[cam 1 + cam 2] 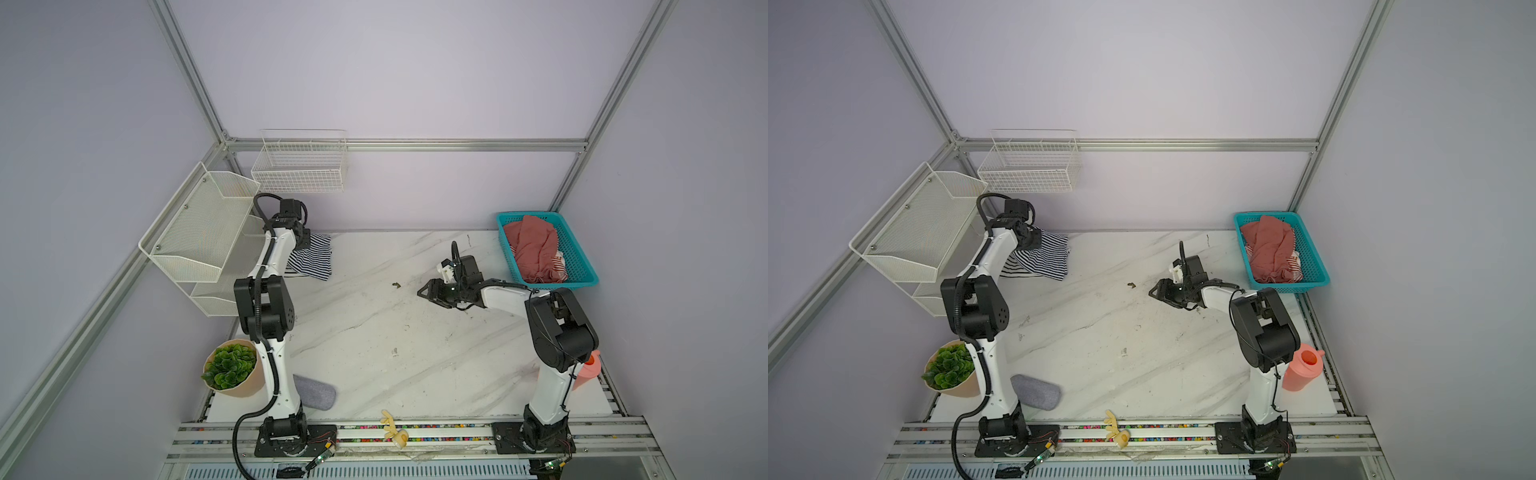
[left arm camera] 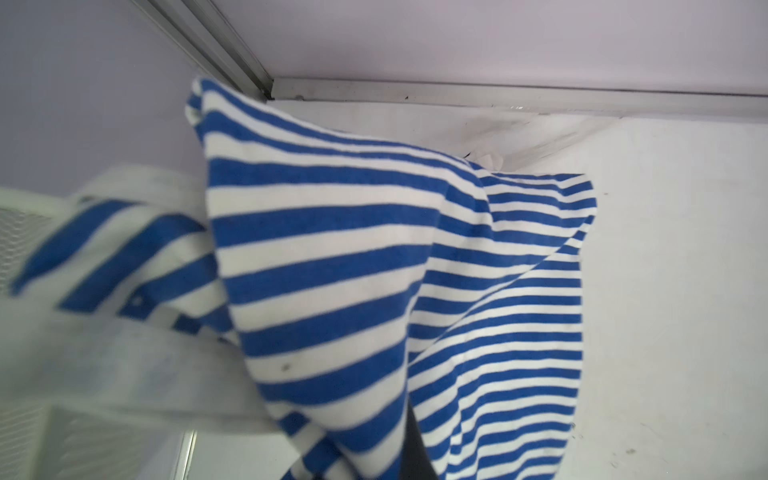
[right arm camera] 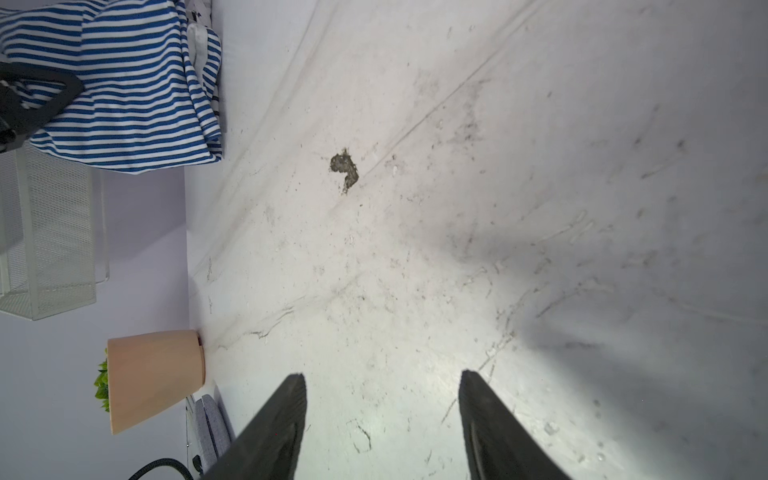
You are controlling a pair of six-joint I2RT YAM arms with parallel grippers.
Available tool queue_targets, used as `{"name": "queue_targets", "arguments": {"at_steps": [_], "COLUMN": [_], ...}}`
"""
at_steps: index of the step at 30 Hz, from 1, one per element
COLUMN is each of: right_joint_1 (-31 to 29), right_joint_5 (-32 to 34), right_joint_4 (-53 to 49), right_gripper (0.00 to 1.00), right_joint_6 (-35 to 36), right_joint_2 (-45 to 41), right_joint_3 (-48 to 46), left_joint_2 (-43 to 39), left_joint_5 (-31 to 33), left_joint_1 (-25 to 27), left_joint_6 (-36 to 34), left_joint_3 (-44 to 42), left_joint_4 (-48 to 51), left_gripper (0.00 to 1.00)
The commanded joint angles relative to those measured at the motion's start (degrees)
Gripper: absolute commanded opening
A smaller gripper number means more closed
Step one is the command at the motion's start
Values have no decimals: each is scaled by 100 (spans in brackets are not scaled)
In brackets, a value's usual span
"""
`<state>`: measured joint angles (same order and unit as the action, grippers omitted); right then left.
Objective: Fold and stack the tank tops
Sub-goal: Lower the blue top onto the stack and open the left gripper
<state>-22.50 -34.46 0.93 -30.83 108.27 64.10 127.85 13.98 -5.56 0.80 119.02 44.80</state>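
L end effector [image 1: 304, 244]: top [image 1: 316, 261], stripes diagonal

Navy-and-white tank top [image 1: 314, 261] [image 1: 1047, 261]: finely striped cloth at the far left corner of the tabletop [image 1: 395, 332], close to the back wall in both top views. Most of it lies flat as a rough rectangle with its stripes running slantwise. Its left part is drawn up off the surface and pinched in the closed left claw [image 1: 306, 244]. In the left wrist view the raised cloth [image 2: 332, 270] hangs in loose, draped folds. White tank top [image 3: 198, 39] [image 2: 492, 160]: only a small bunched bit shows, under the navy top's [image 3: 124, 83] far edge. A few dark stripes show at its edge. How it is folded cannot be told.
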Motion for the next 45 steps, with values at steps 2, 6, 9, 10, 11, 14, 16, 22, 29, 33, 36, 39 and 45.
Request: {"name": "queue_targets", "arguments": {"at_steps": [2,6,9,10,11,14,16,22,29,33,36,39,45], "right_joint_1": [-17,-16,-17,-17,-16,-25,-26,-25,-22,-26,-25,-16,82], "right_joint_5": [36,61,61,54,45,36,36,-17,-111,-171,-209,-194,130], "right_joint_4": [-24,-109,-93,-93,-93,-109,-117,-99,-36,-20,-63,-115,-464], "right_gripper": [62,62,62,62,62,62,62,62,62,62,62,64,91], "right_joint_6": [-67,-46,-70,-81,-81,-68,-55,-42,-20,2,93,298,725], "right_joint_2": [67,78,93,96,106,139,168,202,218,175,34,-270,-1367], "right_joint_3": [61,114,136,159,170,233,266,272,292,281,232,166,264], "left_joint_2": [258,356,334,297,256,53,-80,-517,-1053,-1085,-1230,-1525,-2548], "left_joint_5": [311,669,928,1063,1132,1107,1040,891,-148,-552,-1062,-1672,-2364], "left_joint_1": [-118,-130,-129,-137,-130,-134,-119,-43,94,174,242,367,925], "left_joint_6": [50,120,194,249,283,384,436,593,922,1115,1502,1746,1609], "left_joint_3": [216,473,636,689,713,729,719,632,129,-109,-398,-805,-1892], "left_joint_4": [-187,-190,-186,-176,-174,-173,-174,-173,-301,-287,-295,-440,-1148], "left_gripper": [25,61,78,80,83,89,91,94,95,96,96,96,97]}}
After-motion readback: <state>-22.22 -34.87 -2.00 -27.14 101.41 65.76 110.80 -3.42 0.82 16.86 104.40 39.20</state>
